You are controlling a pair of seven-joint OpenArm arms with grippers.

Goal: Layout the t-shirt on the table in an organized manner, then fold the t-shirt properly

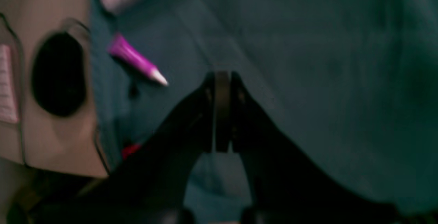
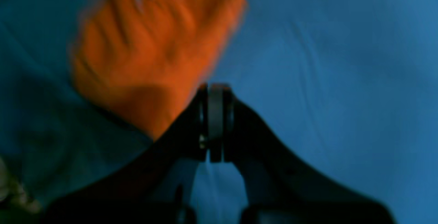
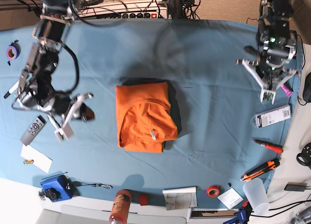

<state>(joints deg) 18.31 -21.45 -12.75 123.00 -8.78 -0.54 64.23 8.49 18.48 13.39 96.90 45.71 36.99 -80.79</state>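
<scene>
Orange t-shirt [image 3: 143, 118] in the middle of the teal tabletop [image 3: 214, 112], already gathered into a compact, roughly rectangular bundle with the white neck label [image 3: 152, 135] showing near its front edge. Long axis running front to back in the base view, slightly longer than wide.

Right gripper [image 3: 62, 127] off to the bundle's side toward the grey remote [image 3: 33, 130], clearly the nearer of the two; fingers pressed together on nothing, as the right wrist view confirms, with the t-shirt [image 2: 154, 49] ahead and to the left of the closed tips [image 2: 215, 121].

Left gripper [image 3: 268, 94] well apart from the t-shirt, out by the magenta marker [image 3: 286, 90]; fingers likewise together and empty [image 1: 222, 111], the marker ahead and to the left of them in the left wrist view.

Judged nearly finished, or awaiting one last fold; any further reach likelier from the right side, across the bundle's short axis.
</scene>
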